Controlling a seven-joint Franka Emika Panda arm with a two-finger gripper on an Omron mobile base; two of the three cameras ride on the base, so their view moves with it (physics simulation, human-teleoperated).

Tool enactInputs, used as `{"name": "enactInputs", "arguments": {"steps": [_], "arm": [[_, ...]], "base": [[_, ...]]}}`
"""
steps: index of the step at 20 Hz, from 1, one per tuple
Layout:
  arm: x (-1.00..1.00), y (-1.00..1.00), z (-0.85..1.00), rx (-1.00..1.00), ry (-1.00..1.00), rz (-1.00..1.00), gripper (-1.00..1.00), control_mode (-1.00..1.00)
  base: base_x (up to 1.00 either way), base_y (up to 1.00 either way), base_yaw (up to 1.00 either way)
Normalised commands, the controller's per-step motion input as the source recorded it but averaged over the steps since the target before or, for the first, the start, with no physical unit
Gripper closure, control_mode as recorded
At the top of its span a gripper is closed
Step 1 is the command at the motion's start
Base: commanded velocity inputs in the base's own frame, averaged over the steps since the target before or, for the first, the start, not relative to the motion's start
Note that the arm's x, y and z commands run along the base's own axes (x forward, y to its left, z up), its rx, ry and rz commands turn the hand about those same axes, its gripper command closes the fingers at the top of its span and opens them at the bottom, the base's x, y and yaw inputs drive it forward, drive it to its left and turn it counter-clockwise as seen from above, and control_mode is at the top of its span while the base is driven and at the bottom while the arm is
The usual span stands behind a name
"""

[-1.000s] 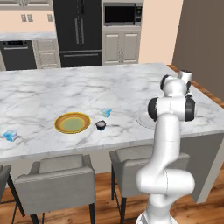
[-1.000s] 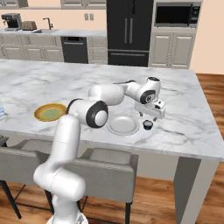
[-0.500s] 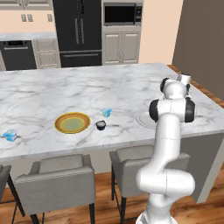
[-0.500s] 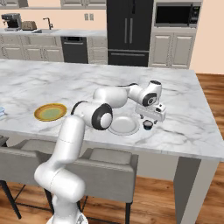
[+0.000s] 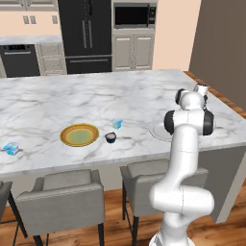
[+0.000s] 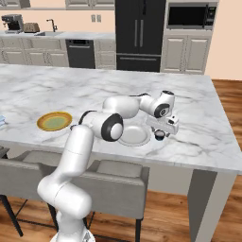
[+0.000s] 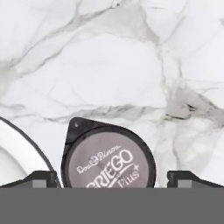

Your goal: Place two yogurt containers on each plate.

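On the marble island [image 6: 56,90], right end: dark round cup [image 7: 108,156] sits upright just beside the white plate [image 6: 133,135], pale grey lid up with a small tab at one corner and "Plus" legible in the print. Round, so no long axis. Gripper [image 6: 161,129] hangs straight over it, fingers [image 7: 41,179] spread wide either side, not touching. White plate holds nothing. Yellow plate [image 5: 79,135] well to the left, also holds nothing. A second dark cup [image 5: 111,137] and a blue tub [image 5: 116,123] stand near it; another blue tub [image 5: 11,148] near the island's left edge.
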Motion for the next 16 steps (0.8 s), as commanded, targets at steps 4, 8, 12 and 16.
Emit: {"name": "enactInputs", "arguments": {"steps": [4, 8, 12, 16], "arm": [[0.00, 0.00, -0.02, 0.00, 0.00, 0.08, -1.00, -1.00], [0.00, 0.00, 0.00, 0.00, 0.00, 0.08, -1.00, -1.00], [0.00, 0.00, -0.09, 0.00, 0.01, 0.10, -1.00, -1.00], [0.00, 0.00, -0.30, 0.00, 0.00, 0.06, -1.00, -1.00]], "base": [[0.00, 0.00, 0.00], [0.00, 0.00, 0.00], [0.00, 0.00, 0.00], [0.00, 0.00, 0.00]]}}
